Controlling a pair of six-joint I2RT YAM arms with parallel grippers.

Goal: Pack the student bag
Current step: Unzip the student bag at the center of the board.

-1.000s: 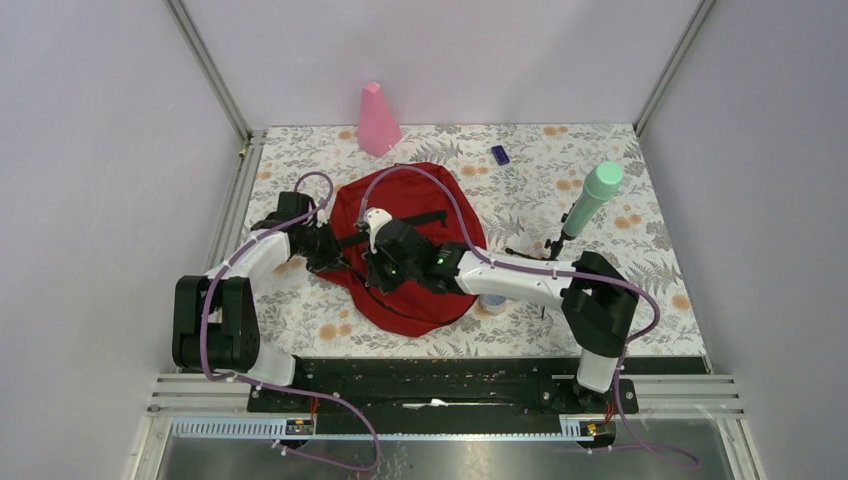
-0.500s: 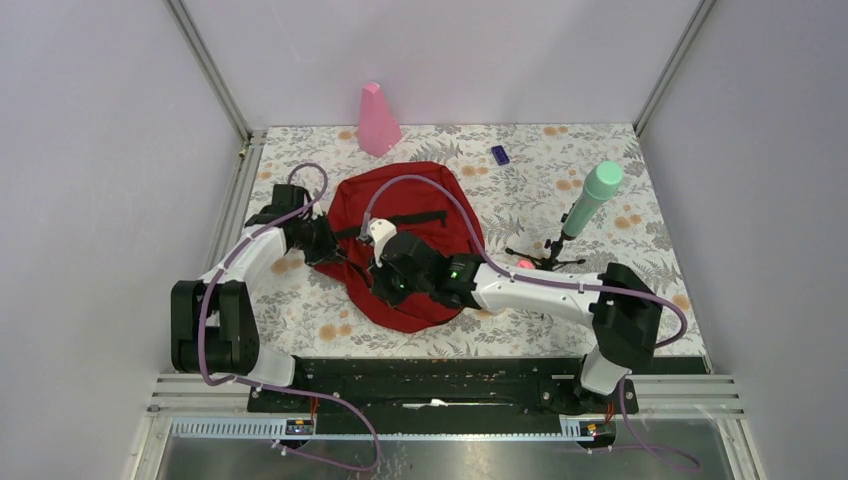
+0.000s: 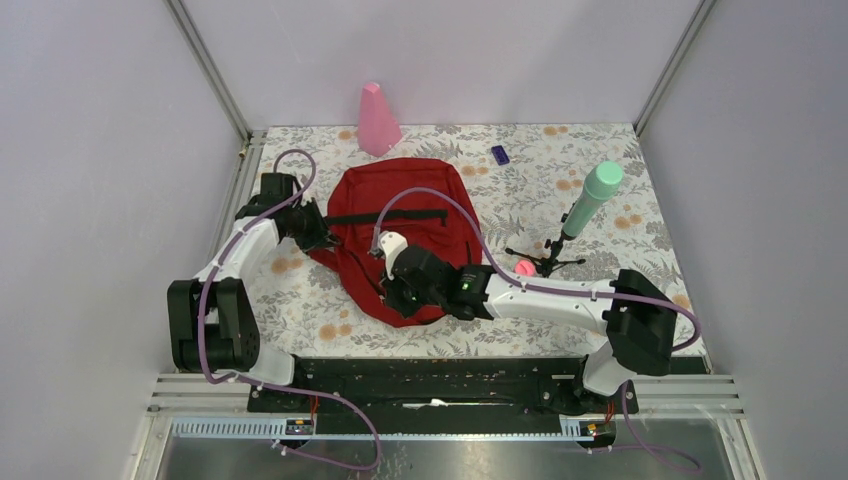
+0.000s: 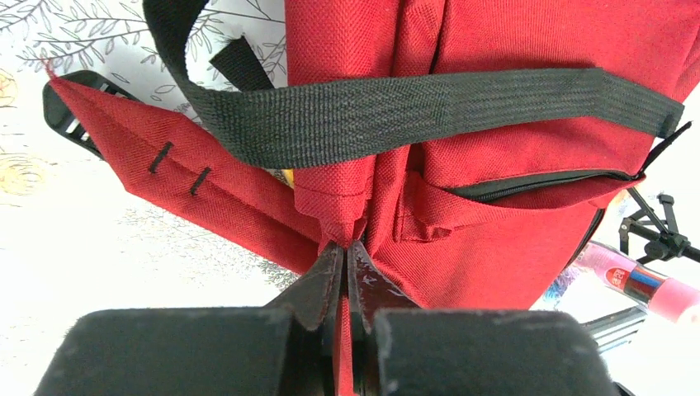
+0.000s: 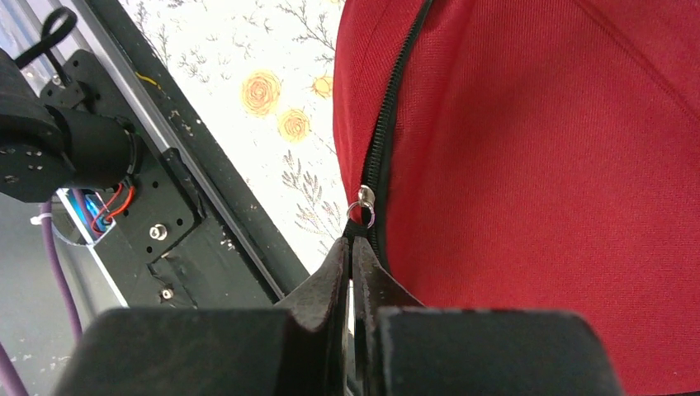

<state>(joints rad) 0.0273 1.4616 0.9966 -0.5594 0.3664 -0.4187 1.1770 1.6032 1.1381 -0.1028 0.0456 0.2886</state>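
Pulled apart since the earlier frame: right gripper [image 5: 353,241] back toward the arm bases, left gripper [image 4: 347,247] up and toward the far side, spreading the student bag [image 3: 400,190] flatter at mid worktop [image 3: 600,150]. Right gripper pinched tight on the zipper pull [image 5: 363,211]; left gripper clamped on a fold of red fabric at the bag's left edge. Judged soft, light and limp; best taken by seam, strap or pull. Pull ring seen from right wrist only; whole bag outline from overhead only.
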